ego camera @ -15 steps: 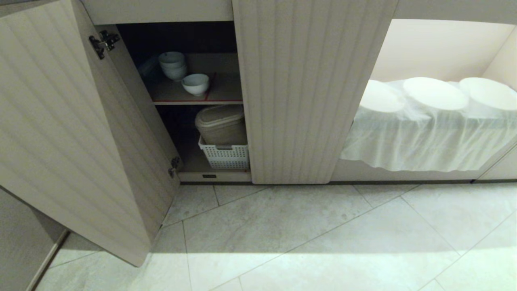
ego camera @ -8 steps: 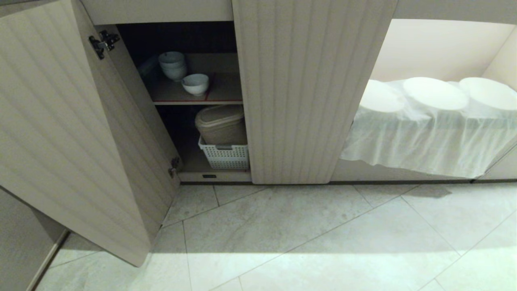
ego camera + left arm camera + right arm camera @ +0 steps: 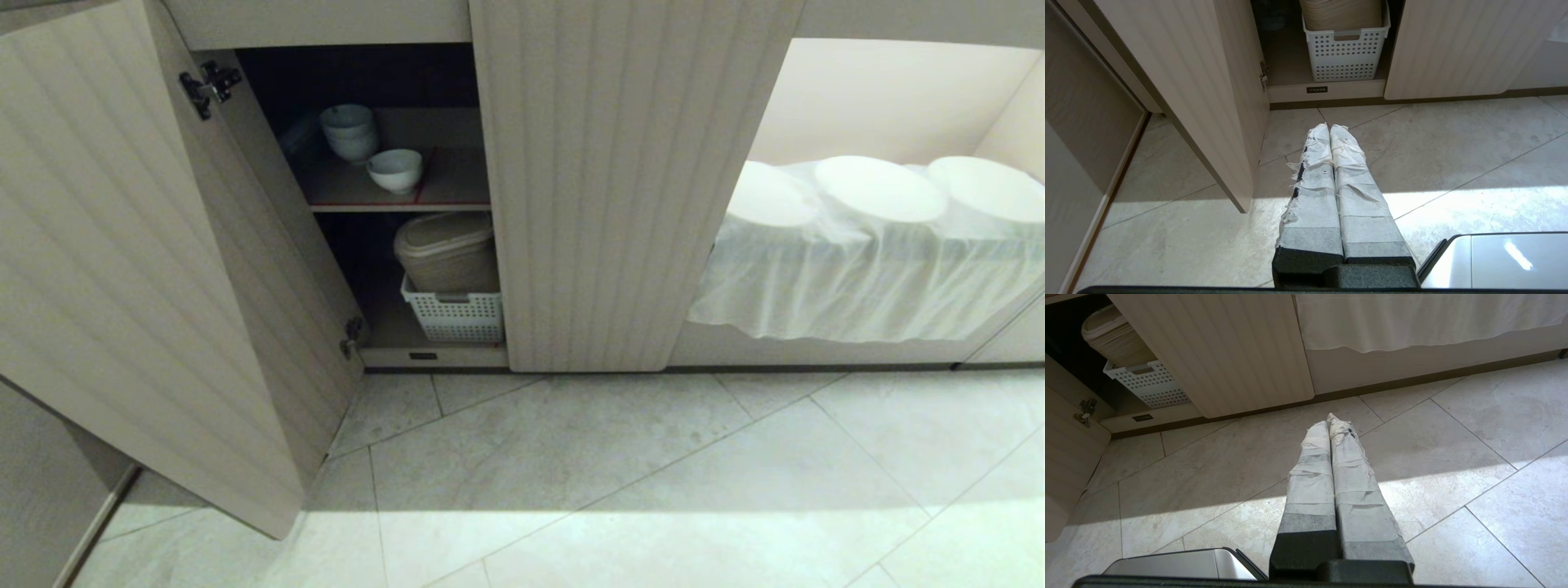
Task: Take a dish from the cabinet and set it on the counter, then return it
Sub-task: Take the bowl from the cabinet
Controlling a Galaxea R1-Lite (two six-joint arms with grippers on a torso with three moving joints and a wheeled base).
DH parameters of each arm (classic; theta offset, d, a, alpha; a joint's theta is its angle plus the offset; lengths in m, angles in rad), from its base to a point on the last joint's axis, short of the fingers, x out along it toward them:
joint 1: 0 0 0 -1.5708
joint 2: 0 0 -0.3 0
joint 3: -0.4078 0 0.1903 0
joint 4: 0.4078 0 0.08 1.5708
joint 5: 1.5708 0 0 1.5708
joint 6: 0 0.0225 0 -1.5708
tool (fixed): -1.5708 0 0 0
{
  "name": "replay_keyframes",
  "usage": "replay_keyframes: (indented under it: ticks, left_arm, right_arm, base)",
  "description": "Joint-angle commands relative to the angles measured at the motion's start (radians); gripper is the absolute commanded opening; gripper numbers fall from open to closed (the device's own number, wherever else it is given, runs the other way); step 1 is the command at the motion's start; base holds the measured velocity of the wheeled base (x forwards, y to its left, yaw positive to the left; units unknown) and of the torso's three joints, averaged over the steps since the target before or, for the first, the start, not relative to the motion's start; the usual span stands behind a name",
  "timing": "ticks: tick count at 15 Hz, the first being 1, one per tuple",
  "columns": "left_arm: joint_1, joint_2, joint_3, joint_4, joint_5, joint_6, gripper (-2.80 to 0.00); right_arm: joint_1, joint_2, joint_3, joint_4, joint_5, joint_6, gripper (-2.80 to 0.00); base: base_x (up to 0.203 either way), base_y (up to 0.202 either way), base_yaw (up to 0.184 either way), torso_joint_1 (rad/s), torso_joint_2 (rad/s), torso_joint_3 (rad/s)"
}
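A: What sits upper left of the head view?
B: The cabinet, door swung open; the dish stands on its shelf, right of stacked bowls, above a white basket.
A: The grippers?
B: Left gripper and right gripper hang over floor tiles, jaws pressed together, empty.

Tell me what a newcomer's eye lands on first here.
The open cabinet at upper left of the head view, its door swung wide: on the red-edged shelf sits a single white bowl beside a stack of bowls, with a white perforated basket below. To the right, white plates lie under sheer cloth.
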Motion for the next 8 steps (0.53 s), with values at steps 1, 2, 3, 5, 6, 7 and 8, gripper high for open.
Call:
replay_keyframes:
  ticks: [1,2,3,5,6,7,8]
  left_arm:
    - [0.0,0.001,0.0,0.0,0.0,0.002,-2.8]
    - [0.0,0.001,0.0,0.0,0.0,0.0,-2.8]
    - [0.0,0.001,0.0,0.0,0.0,0.002,-2.8]
    - [0.0,0.001,0.0,0.0,0.0,0.002,-2.8]
    - [-0.001,0.001,0.0,0.0,0.0,0.002,-2.8]
    - [0.0,0.001,0.0,0.0,0.0,0.002,-2.8]
    - [0.0,0.001,0.0,0.0,0.0,0.002,-2.8]
  right_arm:
    - [0.0,0.0,0.0,0.0,0.0,0.001,-2.8]
    - [0.0,0.0,0.0,0.0,0.0,0.002,-2.8]
    - [0.0,0.0,0.0,0.0,0.0,0.001,-2.8]
    - [0.0,0.0,0.0,-0.001,0.001,0.001,-2.8]
    - [0.0,0.0,0.0,0.0,0.0,0.002,-2.8]
    - [0.0,0.0,0.0,-0.001,0.001,0.002,-2.8]
    - [0.0,0.0,0.0,0.0,0.0,0.001,-2.8]
  base:
    - [0.0,0.0,0.0,0.0,0.0,0.0]
    - [0.0,0.0,0.0,0.0,0.0,0.0]
    - [0.0,0.0,0.0,0.0,0.0,0.0]
    - [0.0,0.0,0.0,0.0,0.0,0.0]
    - [0.0,0.0,0.0,0.0,0.0,0.0]
    - [0.0,0.0,0.0,0.0,0.0,0.0]
    - [0.0,0.0,0.0,0.0,0.0,0.0]
